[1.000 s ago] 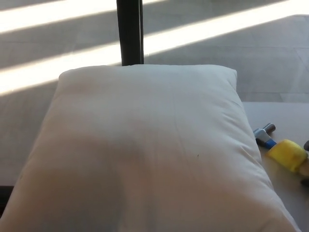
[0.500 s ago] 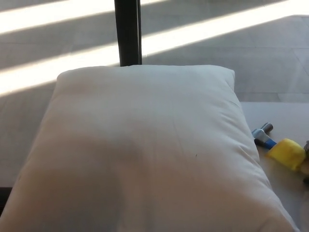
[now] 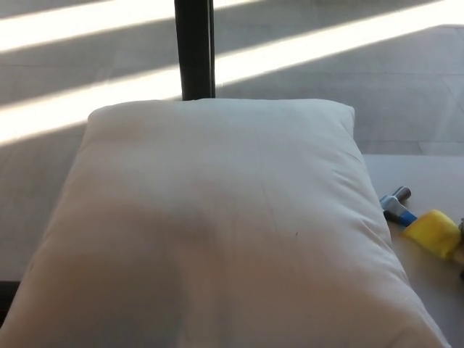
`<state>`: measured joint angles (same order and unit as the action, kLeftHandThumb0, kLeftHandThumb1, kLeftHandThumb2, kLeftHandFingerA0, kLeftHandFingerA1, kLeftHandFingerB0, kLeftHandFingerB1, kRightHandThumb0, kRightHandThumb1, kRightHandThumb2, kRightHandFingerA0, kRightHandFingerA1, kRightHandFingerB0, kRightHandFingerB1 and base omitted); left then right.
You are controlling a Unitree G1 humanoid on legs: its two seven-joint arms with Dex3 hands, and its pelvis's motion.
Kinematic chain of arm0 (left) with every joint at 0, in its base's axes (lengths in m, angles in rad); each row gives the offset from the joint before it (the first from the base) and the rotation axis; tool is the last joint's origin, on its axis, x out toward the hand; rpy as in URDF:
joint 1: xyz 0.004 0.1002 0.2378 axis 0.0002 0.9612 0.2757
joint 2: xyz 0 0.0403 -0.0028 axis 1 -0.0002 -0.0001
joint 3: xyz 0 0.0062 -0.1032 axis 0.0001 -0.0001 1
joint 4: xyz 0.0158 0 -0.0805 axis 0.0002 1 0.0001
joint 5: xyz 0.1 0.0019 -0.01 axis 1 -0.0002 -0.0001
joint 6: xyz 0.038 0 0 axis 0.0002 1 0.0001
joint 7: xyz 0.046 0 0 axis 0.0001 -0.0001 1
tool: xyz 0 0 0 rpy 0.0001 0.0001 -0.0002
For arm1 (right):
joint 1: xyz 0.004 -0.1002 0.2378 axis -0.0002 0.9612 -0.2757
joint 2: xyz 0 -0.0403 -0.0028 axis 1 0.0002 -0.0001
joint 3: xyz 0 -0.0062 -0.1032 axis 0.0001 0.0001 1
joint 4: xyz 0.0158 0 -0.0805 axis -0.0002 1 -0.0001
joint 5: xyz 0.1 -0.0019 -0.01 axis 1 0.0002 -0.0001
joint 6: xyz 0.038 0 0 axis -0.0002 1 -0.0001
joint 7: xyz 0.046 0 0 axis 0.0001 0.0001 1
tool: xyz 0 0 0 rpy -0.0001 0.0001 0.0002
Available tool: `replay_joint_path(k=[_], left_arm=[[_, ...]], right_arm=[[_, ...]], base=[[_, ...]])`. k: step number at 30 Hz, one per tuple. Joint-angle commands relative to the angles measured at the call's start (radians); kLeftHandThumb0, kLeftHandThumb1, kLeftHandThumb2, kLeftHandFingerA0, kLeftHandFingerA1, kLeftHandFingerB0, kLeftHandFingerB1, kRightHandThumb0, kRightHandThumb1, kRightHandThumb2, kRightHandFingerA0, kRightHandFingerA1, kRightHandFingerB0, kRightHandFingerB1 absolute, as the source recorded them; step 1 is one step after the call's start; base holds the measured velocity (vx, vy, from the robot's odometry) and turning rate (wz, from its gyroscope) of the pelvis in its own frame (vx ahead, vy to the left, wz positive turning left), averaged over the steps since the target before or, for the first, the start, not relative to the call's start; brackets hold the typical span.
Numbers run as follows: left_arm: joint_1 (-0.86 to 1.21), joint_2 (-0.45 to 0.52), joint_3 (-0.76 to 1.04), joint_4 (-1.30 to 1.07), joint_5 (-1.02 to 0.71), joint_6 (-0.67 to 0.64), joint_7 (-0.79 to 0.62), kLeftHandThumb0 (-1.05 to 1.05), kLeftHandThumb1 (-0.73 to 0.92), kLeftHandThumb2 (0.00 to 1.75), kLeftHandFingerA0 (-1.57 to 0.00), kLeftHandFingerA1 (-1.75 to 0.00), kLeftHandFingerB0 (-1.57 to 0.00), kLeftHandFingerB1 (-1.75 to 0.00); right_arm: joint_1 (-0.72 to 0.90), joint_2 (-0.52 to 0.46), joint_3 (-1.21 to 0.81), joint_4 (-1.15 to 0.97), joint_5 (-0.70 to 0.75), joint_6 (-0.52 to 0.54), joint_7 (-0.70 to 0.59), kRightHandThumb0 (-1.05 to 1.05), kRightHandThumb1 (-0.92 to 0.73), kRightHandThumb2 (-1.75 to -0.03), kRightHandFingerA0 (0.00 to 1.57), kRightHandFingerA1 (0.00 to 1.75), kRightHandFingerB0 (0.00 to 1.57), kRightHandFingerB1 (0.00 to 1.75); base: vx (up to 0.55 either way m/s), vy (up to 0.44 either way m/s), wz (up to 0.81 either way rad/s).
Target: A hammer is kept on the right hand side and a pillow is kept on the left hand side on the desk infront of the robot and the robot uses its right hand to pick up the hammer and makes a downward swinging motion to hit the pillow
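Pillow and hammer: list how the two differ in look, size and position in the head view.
The pillow is plain white and soft; the hammer shows yellow, blue and grey metal parts. The pillow fills most of the picture; the hammer is far smaller and cut off by the right edge. The pillow lies centre-left; the hammer lies to its right, beside its edge. Both rest on the desk, and the right hand is at the hammer's handle.

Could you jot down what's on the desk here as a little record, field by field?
Pillow: white pillow fills most of the view, lying flat
Hammer: hammer lies at the right edge, yellow and blue parts showing, partly cut off
Position: hammer beside the pillow's right side
Desk: pale desk visible at right
Robot hands: right hand at the hammer's handle
Background: floor with sunlit stripes, dark post behind the pillow
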<state>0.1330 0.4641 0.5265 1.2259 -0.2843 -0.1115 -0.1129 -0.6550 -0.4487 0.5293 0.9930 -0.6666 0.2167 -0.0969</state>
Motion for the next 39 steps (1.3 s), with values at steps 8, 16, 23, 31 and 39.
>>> replay_joint_path(k=[8, 16, 23, 31, 39], left_arm=[[0.020, 0.010, -0.004, -0.010, 0.004, -0.029, -0.002, -0.68, 0.80, 0.64, -0.76, -0.54, -0.77, -0.50], [0.024, 0.013, -0.012, -0.013, 0.009, -0.025, 0.004, -0.68, 0.81, 0.64, -0.78, -0.55, -0.79, -0.50], [0.030, 0.014, -0.013, -0.007, 0.012, -0.037, 0.005, -0.69, 0.82, 0.66, -0.79, -0.56, -0.80, -0.48], [0.052, 0.017, -0.001, -0.015, 0.001, -0.022, 0.008, -0.68, 0.82, 0.65, -0.77, -0.57, -0.78, -0.50], [0.072, 0.019, 0.021, -0.009, -0.018, -0.032, -0.009, -0.66, 0.82, 0.65, -0.79, -0.56, -0.78, -0.50]], right_arm=[[0.265, 0.047, -0.065, 0.018, 0.051, -0.255, -0.332, -0.30, -0.66, -0.72, 0.90, 1.57, 0.87, 0.76], [0.265, 0.073, -0.083, 0.018, 0.034, -0.261, -0.320, -0.27, -0.68, -0.74, 0.91, 1.58, 0.86, 0.67], [0.224, 0.075, -0.128, 0.029, 0.073, -0.244, -0.244, -0.26, -0.73, -0.70, 0.86, 1.38, 0.72, 0.62], [0.180, 0.070, -0.315, -0.028, 0.241, -0.205, -0.091, -0.25, -0.71, -0.89, 0.87, 1.67, 0.74, 1.23], [0.119, 0.104, -0.597, -0.048, 0.453, -0.132, -0.047, -0.20, -0.50, -1.01, 0.88, 1.75, 0.78, 1.53]], base=[[0.00, 0.000, 0.00], [0.00, 0.000, 0.00], [0.00, 0.000, 0.00], [0.00, 0.000, 0.00], [0.00, 0.000, 0.00]])
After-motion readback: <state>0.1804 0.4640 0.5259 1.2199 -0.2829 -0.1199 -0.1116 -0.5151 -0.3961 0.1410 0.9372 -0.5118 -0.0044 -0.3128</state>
